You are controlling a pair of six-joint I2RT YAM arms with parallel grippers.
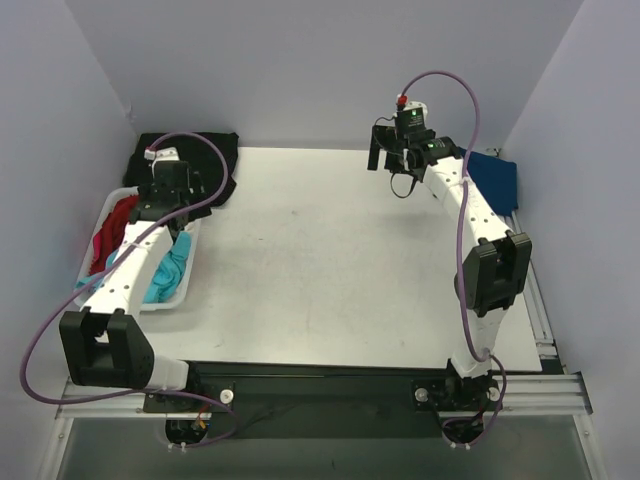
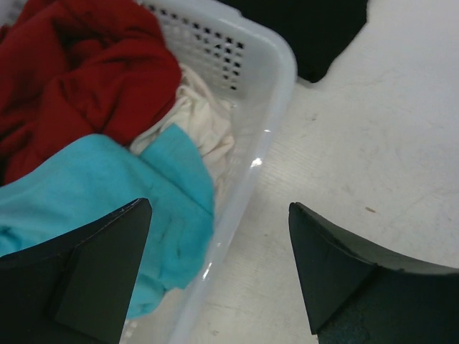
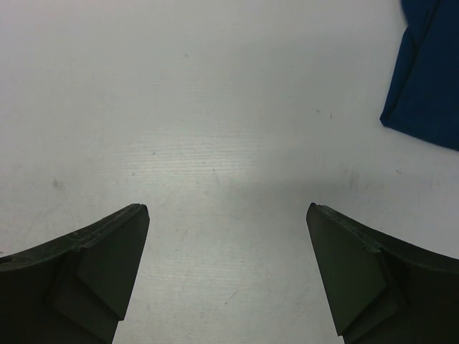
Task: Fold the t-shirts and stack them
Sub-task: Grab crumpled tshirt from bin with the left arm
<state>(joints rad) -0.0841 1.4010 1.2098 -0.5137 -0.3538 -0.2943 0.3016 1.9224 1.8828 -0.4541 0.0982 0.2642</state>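
A red t-shirt [image 1: 112,235] and a turquoise-teal t-shirt [image 1: 170,270] lie crumpled in the white basket [image 1: 128,302] at the left. In the left wrist view the red shirt [image 2: 79,72] lies behind the teal one [image 2: 107,193]. My left gripper [image 1: 172,200] [image 2: 219,272] is open and empty above the basket's right rim [image 2: 276,122]. A folded navy blue t-shirt [image 1: 497,178] [image 3: 430,72] lies at the table's far right. My right gripper [image 1: 388,160] [image 3: 226,265] is open and empty above bare table, to the left of the navy shirt.
A black cloth [image 1: 215,160] [image 2: 315,29] lies on the table's back left corner behind the basket. A whitish cloth [image 2: 204,122] sits in the basket beside the teal shirt. Walls close in the table on the left, back and right.
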